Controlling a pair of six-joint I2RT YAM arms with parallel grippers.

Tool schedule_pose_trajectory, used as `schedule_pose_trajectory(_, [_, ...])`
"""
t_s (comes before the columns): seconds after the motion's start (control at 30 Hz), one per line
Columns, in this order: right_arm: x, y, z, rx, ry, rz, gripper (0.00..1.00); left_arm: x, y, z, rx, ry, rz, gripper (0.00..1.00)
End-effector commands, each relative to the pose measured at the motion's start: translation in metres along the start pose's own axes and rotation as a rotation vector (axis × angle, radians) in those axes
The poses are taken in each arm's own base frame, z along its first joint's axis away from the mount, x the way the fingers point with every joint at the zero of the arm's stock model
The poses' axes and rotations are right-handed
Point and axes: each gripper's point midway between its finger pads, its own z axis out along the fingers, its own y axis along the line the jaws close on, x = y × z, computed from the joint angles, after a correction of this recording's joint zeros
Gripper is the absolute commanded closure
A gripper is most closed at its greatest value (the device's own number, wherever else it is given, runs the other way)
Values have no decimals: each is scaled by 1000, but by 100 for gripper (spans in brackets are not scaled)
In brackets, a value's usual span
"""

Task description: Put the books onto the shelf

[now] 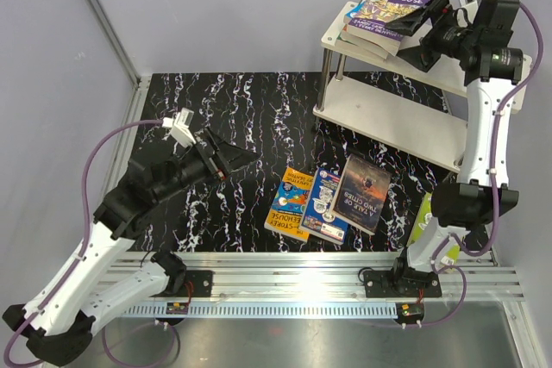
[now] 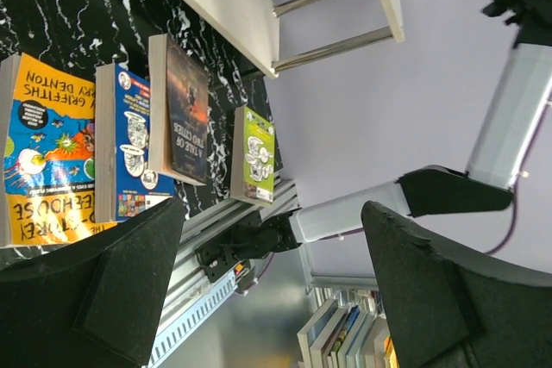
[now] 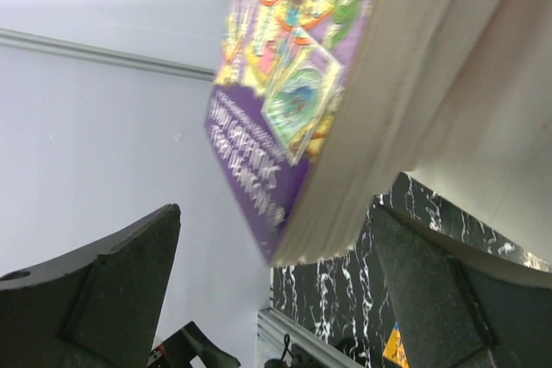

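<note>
My left end effector (image 1: 241,159) and right end effector (image 1: 420,34) are open, holding nothing. The orange book (image 1: 290,204) lies on the surface (image 1: 216,109), right of the left one, long side near to far. More books (image 1: 384,15) sit on the shelf (image 1: 388,114).

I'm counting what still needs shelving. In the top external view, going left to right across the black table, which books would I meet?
orange book → blue book → dark book → lime-green book, only a strip of which shows.
</note>
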Motion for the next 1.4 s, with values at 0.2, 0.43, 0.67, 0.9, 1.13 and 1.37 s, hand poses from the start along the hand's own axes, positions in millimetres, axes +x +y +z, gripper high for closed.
schedule_pose_trajectory(0.2, [7,44,-36,-107,-75,-118,14,-2,-17,8,67,32,47,10])
schedule_pose_trajectory(0.43, [-2,39,-24,-113,-88,-80,31,0,-17,6,71,39,45,10])
schedule_pose_trajectory(0.67, [-17,37,-12,-109,-103,-63,38,1,-16,-3,65,29,51,10])
schedule_pose_trajectory(0.9, [-17,47,-18,-145,-115,-72,38,1,-14,-9,56,17,53,10])
schedule_pose_trajectory(1.13, [-11,72,-55,-173,-178,-147,17,4,-12,-10,56,22,42,10])
schedule_pose_trajectory(1.37, [4,54,-78,-51,-180,-181,5,5,-8,-8,46,23,35,10])
